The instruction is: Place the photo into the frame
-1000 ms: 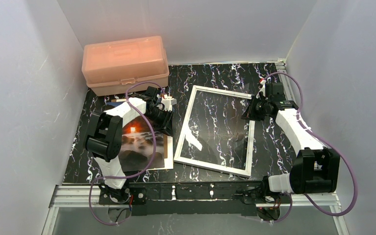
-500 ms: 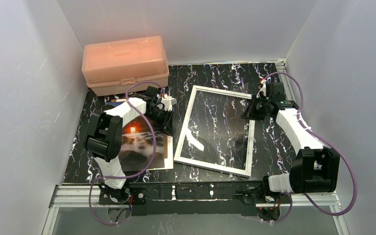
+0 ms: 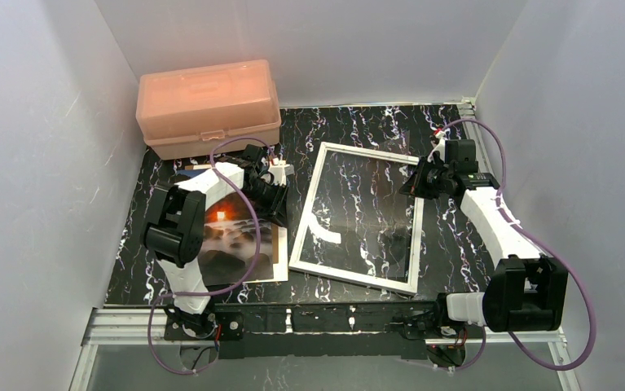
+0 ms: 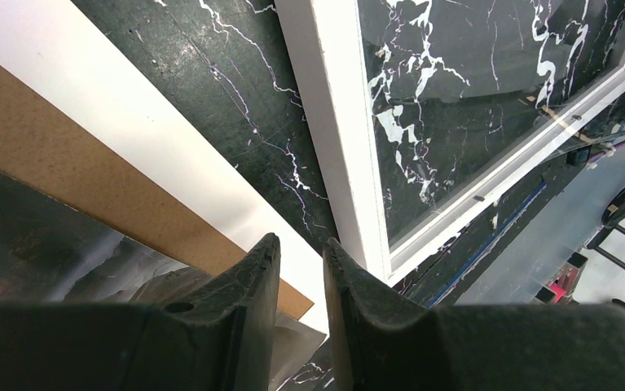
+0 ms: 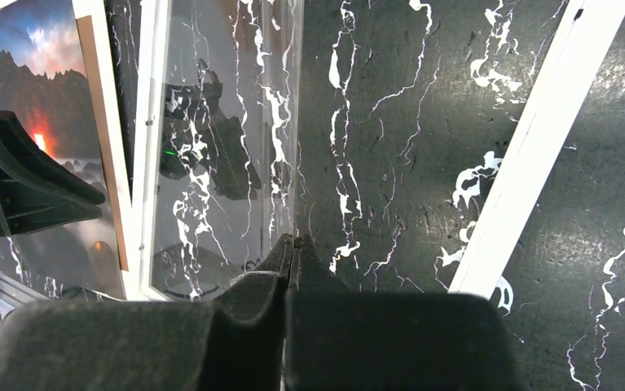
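- The table (image 3: 447,130) is filling the floor of the white-walled booth. I am seeing bare marble mostly along the far edge and down the right side, past the frame.
- The frame (image 3: 354,277) is lying mid-table, skewed, with its near left corner just beside the photo's near right corner. In the left wrist view, a wedge of dark table is separating the frame (image 4: 341,122) from the paper stack.
- The box (image 3: 207,106) is sitting in the far left corner, near the left arm's wrist.
- The photo (image 3: 227,236) is lying picture-up on the left, outside the frame, with my left arm (image 3: 174,228) reaching across it.
- The board (image 4: 56,155) is peeking out from under the photo on the frame side, with a white sheet (image 4: 129,114) under that. Only the wrist views are showing this layering clearly.
- The left gripper (image 4: 301,244) is hovering at that edge of the stack, its fingers parted by a narrow slot. The white sheet is showing through the slot, and I am seeing nothing pinched.
- The right gripper (image 5: 294,238) is pointing down over the pane (image 5: 227,122) with its fingers pressed together. The top view is placing the gripper (image 3: 413,186) at the frame's right side. I cannot tell whether it is touching the glass.
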